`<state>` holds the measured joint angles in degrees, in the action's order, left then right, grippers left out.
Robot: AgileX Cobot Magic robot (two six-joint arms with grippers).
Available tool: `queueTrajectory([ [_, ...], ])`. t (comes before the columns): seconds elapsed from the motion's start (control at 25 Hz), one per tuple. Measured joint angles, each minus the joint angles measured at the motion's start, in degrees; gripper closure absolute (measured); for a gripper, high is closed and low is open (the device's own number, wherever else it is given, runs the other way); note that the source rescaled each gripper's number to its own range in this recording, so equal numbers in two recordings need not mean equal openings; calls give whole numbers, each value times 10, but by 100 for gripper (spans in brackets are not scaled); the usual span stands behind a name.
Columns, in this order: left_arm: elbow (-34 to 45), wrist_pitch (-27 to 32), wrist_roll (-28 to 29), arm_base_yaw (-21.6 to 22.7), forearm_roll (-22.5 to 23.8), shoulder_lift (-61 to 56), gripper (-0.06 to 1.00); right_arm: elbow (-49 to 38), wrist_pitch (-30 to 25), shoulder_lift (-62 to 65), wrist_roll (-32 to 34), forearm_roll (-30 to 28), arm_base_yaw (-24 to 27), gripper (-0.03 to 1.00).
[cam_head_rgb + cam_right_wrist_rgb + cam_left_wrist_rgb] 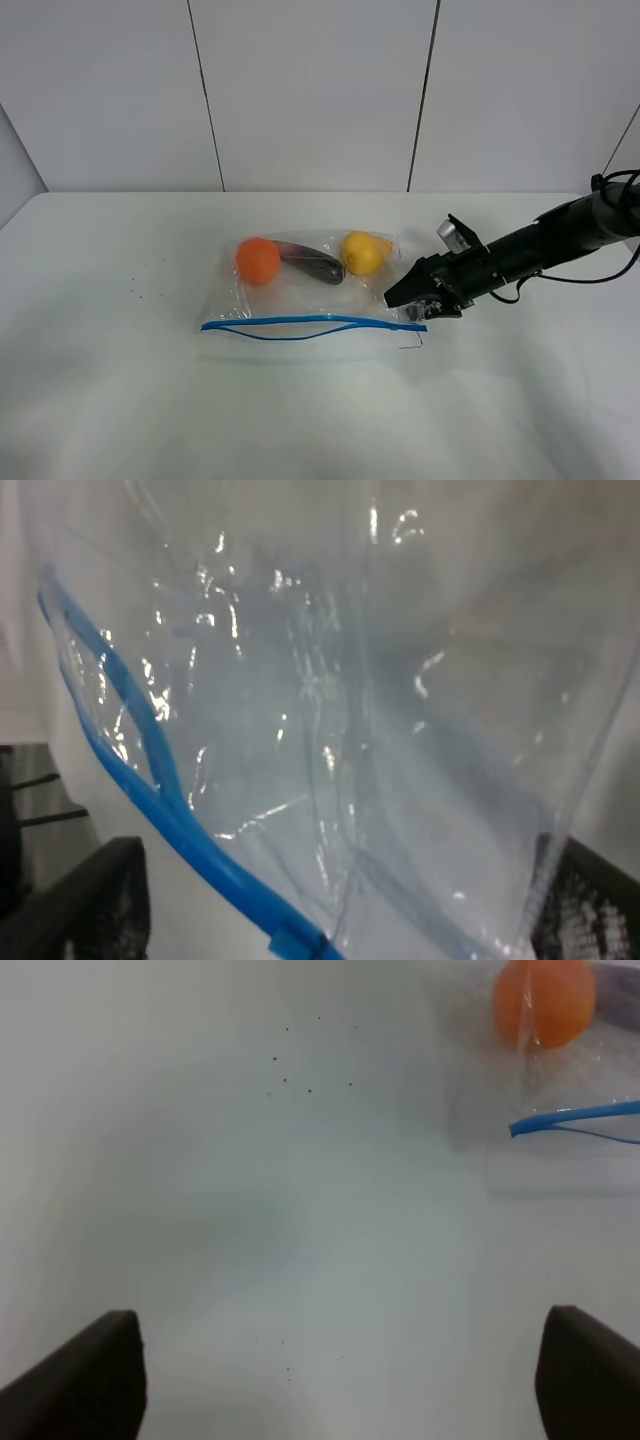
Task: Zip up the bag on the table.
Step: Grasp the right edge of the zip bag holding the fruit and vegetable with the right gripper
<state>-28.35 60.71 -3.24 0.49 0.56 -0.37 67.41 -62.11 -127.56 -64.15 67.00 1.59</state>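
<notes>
Right gripper [408,298], jaws apart, straddles the zip-strip corner of the bag [300,298].

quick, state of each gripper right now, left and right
left gripper: open, holding nothing
right gripper: open, jaws either side of one corner of the bag

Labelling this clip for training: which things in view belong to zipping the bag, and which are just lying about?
Job: bag, blue zip strip, right gripper, left gripper, table.
Lying about: orange, dark purple fruit, yellow fruit inside the bag; dark specks.
</notes>
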Motion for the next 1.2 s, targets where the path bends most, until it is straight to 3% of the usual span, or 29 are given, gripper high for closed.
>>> queueTrajectory([
  [0.16,0,0,0,0,0,0,-6,0,-13,-21,-17,31,0,11],
  [0.4,0,0,0,0,0,0,-6,0,-22,-27,-22,32,5,38],
  [0.68,0,0,0,0,0,0,-6,1,-27,-27,-18,31,21,57],
  [1.12,0,0,0,0,0,0,-6,1,-30,-27,-12,16,21,62],
  [1.2,0,0,0,0,0,0,-6,1,-25,-27,-12,16,21,68],
])
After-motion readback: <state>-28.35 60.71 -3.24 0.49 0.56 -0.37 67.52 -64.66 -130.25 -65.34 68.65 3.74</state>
